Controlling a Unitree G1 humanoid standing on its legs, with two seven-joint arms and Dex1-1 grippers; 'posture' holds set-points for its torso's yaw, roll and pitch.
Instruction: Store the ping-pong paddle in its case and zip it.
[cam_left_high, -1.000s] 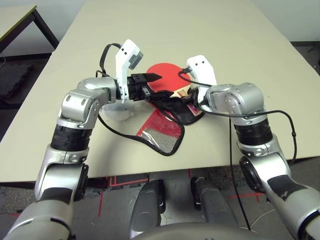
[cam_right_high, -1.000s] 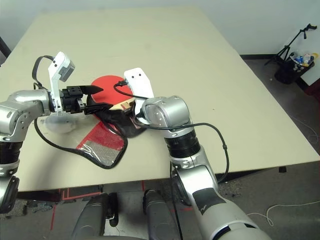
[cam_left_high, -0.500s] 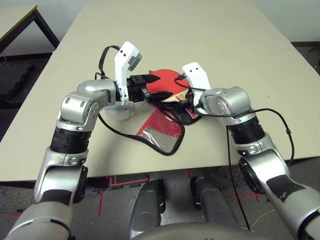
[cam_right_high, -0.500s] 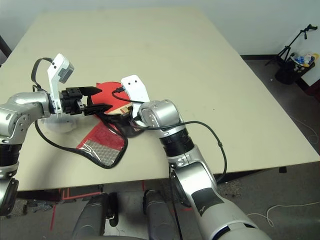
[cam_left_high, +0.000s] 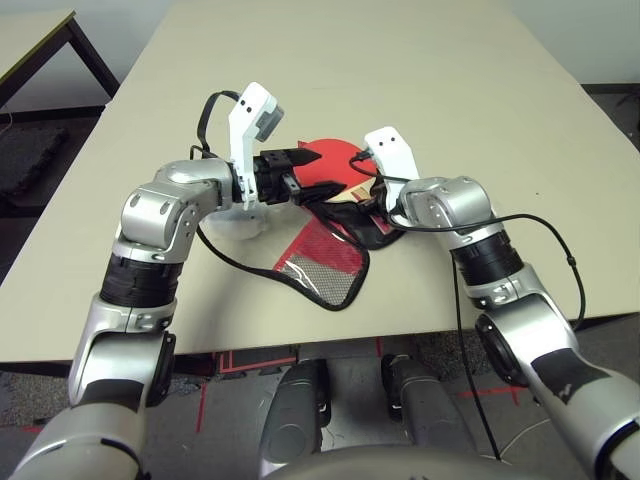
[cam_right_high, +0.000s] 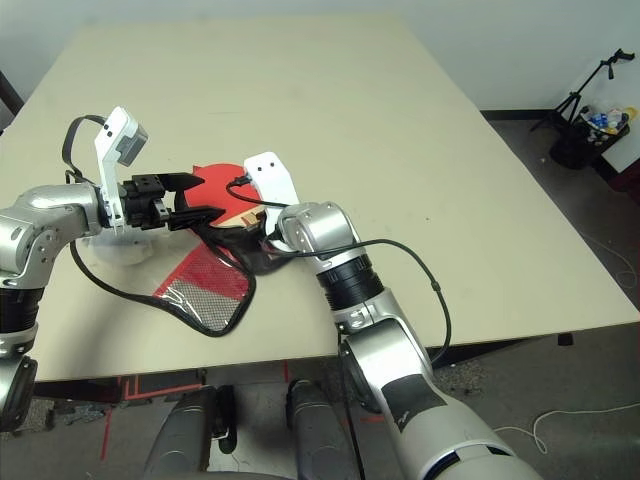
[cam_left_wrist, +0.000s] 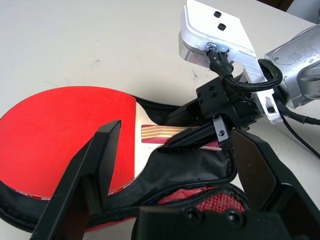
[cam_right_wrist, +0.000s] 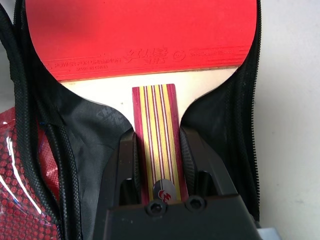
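The ping-pong paddle (cam_left_high: 336, 157) lies flat with its red face up, inside the opened case (cam_left_high: 325, 262). The case's black lining (cam_right_wrist: 85, 125) surrounds it on both sides. The case's red mesh flap is folded out toward the table's near edge. My right gripper (cam_right_wrist: 159, 139) is shut on the paddle's striped wooden handle (cam_right_wrist: 156, 120). It also shows in the left wrist view, where my right gripper (cam_left_wrist: 210, 142) pinches the handle. My left gripper (cam_left_high: 320, 172) hovers open just above the paddle's face and the case's rim, with nothing between its fingers (cam_left_wrist: 95, 175).
A small white round pouch (cam_left_high: 240, 222) sits under my left forearm. Black cables (cam_left_high: 235, 262) loop over the table beside the case. The table's near edge (cam_left_high: 420, 328) is close behind the flap. A tripod and bin (cam_right_high: 590, 120) stand on the floor at the right.
My right arm has lowered the paddle by its handle into the case, then stayed still. The left gripper has hardly moved and stays open.
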